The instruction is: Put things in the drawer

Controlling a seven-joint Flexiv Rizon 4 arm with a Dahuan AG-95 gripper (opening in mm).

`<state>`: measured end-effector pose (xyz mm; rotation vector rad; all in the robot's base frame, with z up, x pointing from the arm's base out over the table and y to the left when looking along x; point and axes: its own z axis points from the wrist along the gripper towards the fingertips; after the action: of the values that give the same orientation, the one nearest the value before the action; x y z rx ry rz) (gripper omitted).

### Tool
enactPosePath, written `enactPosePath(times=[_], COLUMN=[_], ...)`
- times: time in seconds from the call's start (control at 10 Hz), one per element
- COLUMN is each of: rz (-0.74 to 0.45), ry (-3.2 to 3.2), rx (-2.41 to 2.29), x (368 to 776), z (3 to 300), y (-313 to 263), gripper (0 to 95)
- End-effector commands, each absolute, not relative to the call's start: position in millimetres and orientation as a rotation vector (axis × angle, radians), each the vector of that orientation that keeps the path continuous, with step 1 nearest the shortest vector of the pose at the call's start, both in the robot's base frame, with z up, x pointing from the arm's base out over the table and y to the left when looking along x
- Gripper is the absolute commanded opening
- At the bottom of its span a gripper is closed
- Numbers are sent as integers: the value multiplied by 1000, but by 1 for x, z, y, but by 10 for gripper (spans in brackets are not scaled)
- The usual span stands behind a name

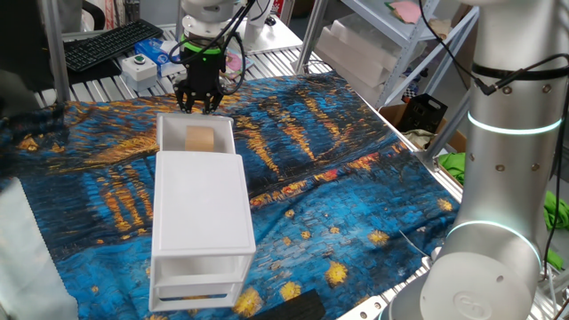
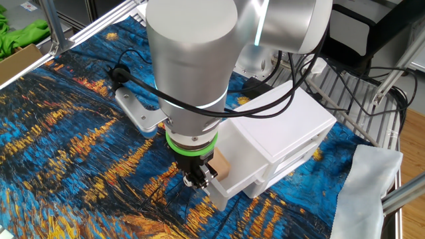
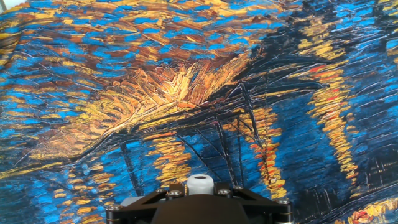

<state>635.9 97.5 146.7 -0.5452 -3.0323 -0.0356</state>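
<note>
I see the plain tan cube (image 1: 199, 139) lying in the open drawer (image 1: 169, 133); gripper (image 1: 198, 103) looks closed, empty.

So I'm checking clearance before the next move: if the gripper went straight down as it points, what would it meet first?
Probably the painted cloth just beyond the drawer; the gripper seems past its front edge, though depth is unclear.

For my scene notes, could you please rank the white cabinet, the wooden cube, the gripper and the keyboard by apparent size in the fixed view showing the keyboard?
1. White cabinet, clearly largest.
2. Keyboard, though it sits farther away.
3. Gripper.
4. Wooden cube, in the open top drawer, close to the gripper in size.
</note>
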Motion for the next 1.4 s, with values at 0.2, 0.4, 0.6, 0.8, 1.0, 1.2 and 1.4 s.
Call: enactPosePath(times=[0.2, 0.4, 0.6, 0.8, 1.0, 1.2, 1.4], rz=[-63, -68, -67, -70, -71, -66, -66], ry=[-3056, -3055, -3054, -3048, -3048, -3050, -3050], rx=[-523, -515, -516, -523, -526, -533, -533], x=[607, 605, 604, 603, 603, 602, 601], z=[144, 147, 147, 147, 147, 148, 149], y=[100, 99, 99, 99, 100, 102, 103], gripper=[0, 0, 0, 0, 0, 0, 0])
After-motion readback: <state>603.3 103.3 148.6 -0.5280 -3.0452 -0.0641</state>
